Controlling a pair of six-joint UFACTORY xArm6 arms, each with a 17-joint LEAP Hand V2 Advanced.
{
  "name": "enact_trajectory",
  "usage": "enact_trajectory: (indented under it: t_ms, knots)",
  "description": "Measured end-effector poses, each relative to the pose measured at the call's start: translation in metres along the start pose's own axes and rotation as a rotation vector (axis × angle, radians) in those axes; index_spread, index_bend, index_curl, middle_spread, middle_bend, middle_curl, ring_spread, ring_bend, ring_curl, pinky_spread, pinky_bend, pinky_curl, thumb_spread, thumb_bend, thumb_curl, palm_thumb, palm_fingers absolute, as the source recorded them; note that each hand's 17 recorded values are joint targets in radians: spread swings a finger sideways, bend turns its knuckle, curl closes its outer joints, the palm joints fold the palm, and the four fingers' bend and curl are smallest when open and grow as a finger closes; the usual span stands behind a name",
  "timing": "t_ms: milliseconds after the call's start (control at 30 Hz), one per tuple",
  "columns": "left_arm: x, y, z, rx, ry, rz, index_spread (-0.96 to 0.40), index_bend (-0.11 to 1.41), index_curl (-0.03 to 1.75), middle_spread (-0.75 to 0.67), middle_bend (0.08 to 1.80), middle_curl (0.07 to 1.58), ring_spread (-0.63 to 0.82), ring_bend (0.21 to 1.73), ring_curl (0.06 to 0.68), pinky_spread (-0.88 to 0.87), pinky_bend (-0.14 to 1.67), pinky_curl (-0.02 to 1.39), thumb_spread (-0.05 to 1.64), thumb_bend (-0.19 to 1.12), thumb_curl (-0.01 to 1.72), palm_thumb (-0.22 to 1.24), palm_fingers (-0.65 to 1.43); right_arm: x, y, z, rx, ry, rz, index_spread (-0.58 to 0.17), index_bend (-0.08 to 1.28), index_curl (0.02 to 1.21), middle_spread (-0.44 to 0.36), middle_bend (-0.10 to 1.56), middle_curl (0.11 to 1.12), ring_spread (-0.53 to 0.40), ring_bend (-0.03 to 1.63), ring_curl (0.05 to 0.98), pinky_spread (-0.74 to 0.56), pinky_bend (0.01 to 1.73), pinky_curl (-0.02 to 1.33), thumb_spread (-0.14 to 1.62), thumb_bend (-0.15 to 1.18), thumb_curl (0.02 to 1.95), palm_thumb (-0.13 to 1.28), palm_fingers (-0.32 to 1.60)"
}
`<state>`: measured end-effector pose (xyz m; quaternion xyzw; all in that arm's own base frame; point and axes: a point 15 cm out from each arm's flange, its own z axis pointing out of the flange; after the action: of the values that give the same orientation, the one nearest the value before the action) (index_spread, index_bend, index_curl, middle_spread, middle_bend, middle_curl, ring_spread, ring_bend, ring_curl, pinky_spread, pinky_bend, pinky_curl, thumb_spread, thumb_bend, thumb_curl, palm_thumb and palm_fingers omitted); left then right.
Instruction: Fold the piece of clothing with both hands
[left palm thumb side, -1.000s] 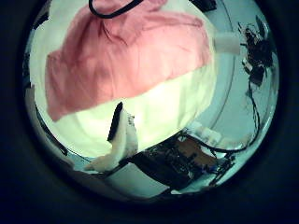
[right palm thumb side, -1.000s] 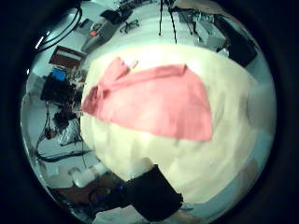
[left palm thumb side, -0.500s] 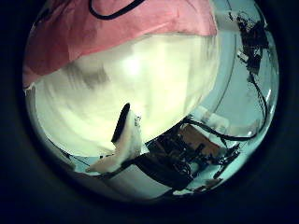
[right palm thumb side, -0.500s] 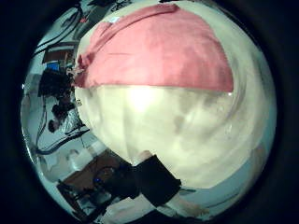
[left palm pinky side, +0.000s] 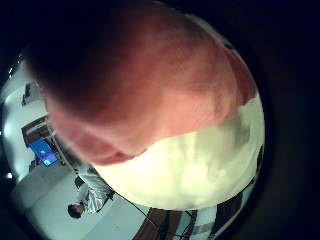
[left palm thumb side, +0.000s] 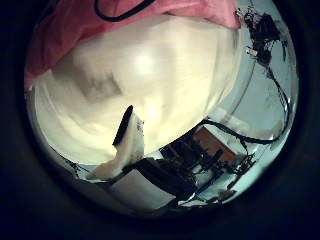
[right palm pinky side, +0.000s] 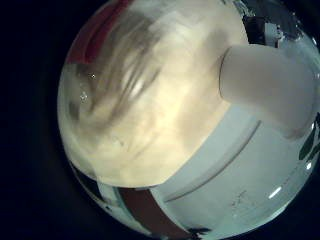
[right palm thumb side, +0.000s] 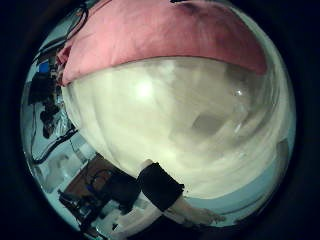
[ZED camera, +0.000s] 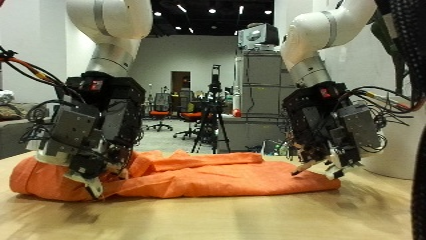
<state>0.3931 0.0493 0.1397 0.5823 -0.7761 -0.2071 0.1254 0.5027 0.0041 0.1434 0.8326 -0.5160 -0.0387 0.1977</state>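
Presently, the outside view shows an orange garment (ZED camera: 187, 173) lying in a long, rumpled band across the light wooden surface (ZED camera: 213, 215), with both arms hanging down over it. The left hand (ZED camera: 83, 135) is low over the garment's left end, its fingers (ZED camera: 96, 185) pointing down and reaching the cloth; whether they pinch the fabric or merely touch it cannot be told. The right hand (ZED camera: 326, 130) is over the right end, its fingers (ZED camera: 324, 165) also pointing down to the cloth edge, and their hold likewise cannot be told.

In the left little finger side palm view the garment (left palm pinky side: 140, 80) fills most of the field, so it is close to that palm, with pale surface (left palm pinky side: 200, 160) beyond it. In the left thumb side palm view the garment (left palm thumb side: 70, 30) shows as a band along the surface (left palm thumb side: 140, 90), and one black and white finger (left palm thumb side: 125, 145) of the left hand extends straight over bare surface. The right thumb side palm view shows the garment (right palm thumb side: 160, 35) lying across the far part of the surface (right palm thumb side: 170, 120).

Compared with half a second ago, both thumb side views have shifted: the cloth takes up a thinner strip in the left view and sits a little nearer the edge in the right view, consistent with the cameras having moved. The garment's lie appears unchanged.
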Motion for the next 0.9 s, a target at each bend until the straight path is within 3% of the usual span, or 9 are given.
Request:
enact_trajectory:
  t_ms: [167,600,767,900]
  knots:
    - [0.0,0.013,0.009,-0.077,-0.015,0.014,0.12,0.17,0.29,0.28,0.18,0.25,0.52,0.38,0.254,0.48,0.31,0.32,1.16,-0.02,0.34,0.47,-0.01,-0.006,0.006,0.002,-0.021,0.005,-0.014,-0.375,0.22,0.36,-0.07,0.23,0.34,0.185,0.17,0.182,0.3,0.18,0.27,1.16,0.04,0.29,0.28,0.16]
    - [0.006,0.033,0.005,-0.108,-0.027,0.036,0.12,0.17,0.3,0.26,0.18,0.27,0.52,0.39,0.25,0.47,0.29,0.32,1.15,-0.02,0.33,0.47,-0.01,-0.021,0.077,0.018,-0.092,0.026,-0.044,-0.361,0.23,0.38,-0.082,0.29,0.36,0.172,0.18,0.164,0.28,0.17,0.26,1.16,-0.02,0.29,0.32,0.2]
    - [0.01,0.041,-0.007,-0.085,-0.038,0.048,0.12,0.17,0.3,0.26,0.18,0.27,0.52,0.39,0.249,0.48,0.29,0.32,1.15,-0.02,0.33,0.47,-0.01,-0.021,0.103,0.006,-0.059,0.032,-0.055,-0.36,0.21,0.38,-0.118,0.3,0.36,0.163,0.18,0.167,0.27,0.18,0.25,1.17,-0.02,0.29,0.32,0.22]
    - [0.01,0.042,-0.021,-0.047,-0.045,0.045,0.12,0.17,0.31,0.26,0.18,0.27,0.51,0.4,0.248,0.48,0.29,0.32,1.15,-0.02,0.33,0.47,-0.01,-0.009,0.11,-0.007,-0.019,0.02,-0.042,-0.352,0.18,0.37,-0.075,0.27,0.35,0.159,0.2,0.175,0.27,0.2,0.26,1.19,-0.01,0.3,0.38,0.22]
